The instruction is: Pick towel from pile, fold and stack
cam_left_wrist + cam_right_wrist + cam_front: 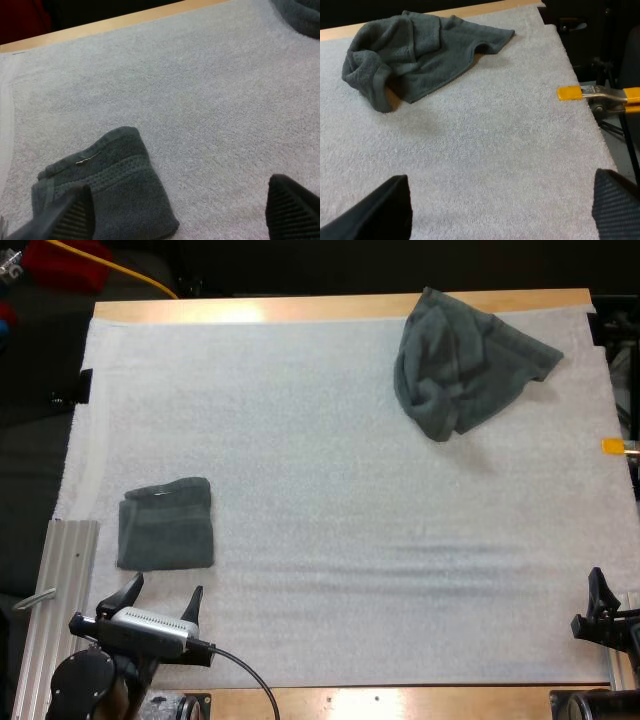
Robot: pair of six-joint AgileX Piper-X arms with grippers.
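High view: the left pincer (165,590) hangs over the near left part of the white textured mat (350,540), its two black fingers spread wide and holding nothing. Just beyond its fingertips, on the mat, lies the folded dark grey-green terry towel (165,525), a neat squarish pad. The fingertips stop just short of the towel's near edge and do not touch it. In the left wrist view this folded towel (107,190) sits just ahead of one finger (75,215), while the other finger stands over bare mat well to the side.

The right pincer (612,602) is at the mat's near right edge, likewise released. In the right wrist view its fingers (380,212) stand far apart with bare mat between them. The crumpled dark grey-green terry towel (465,360) lies at the mat's far right corner, well apart from this pincer. One flap spreads toward the mat's right edge, and the heap's far side reaches the strip of wooden counter (250,310) along the mat's far side.

There are two towels, one folded and one crumpled, well apart on the mat, and two pincers.
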